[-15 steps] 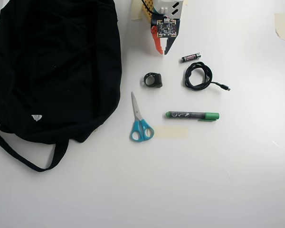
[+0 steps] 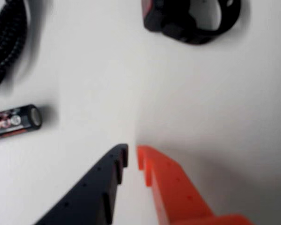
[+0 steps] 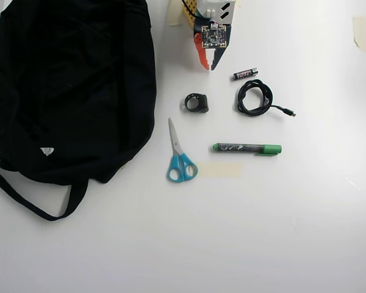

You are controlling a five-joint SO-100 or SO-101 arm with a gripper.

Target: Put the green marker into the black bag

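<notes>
In the overhead view the gripper [image 3: 208, 66] hangs at the top middle of the white table [image 3: 293, 232], its tips pointing down the picture, and a small clutter lies spread below it. Nearest, just below the tips and a little to the picture's left, sits a small black ring-shaped clip [image 3: 196, 102]; just to the right of the tips lies a small black-pink battery [image 3: 245, 74], and below that a coiled black cable [image 3: 255, 98] with its plug end trailing right. Further below the clip, blue-handled scissors [image 3: 179, 155] lie with the blades pointing up toward the gripper, beside a strip of pale tape [image 3: 220, 170] stuck to the table. The green marker [image 3: 247, 148] lies flat below and to the right of the gripper, past the cable, touching nothing; its long axis runs left to right across the picture, the bright green cap at the right end and the small green end at the left. The black bag [image 3: 73, 85] fills the area to the left of the gripper, its strap looping toward the bottom left, well apart from the marker with the scissors between them. In the wrist view the black finger [image 2: 91, 192] and orange finger [image 2: 171, 187] stand nearly closed, only a narrow slit between the tips, gripping nothing and hovering clear of the table, with the clip ahead and the battery off to the left
</notes>
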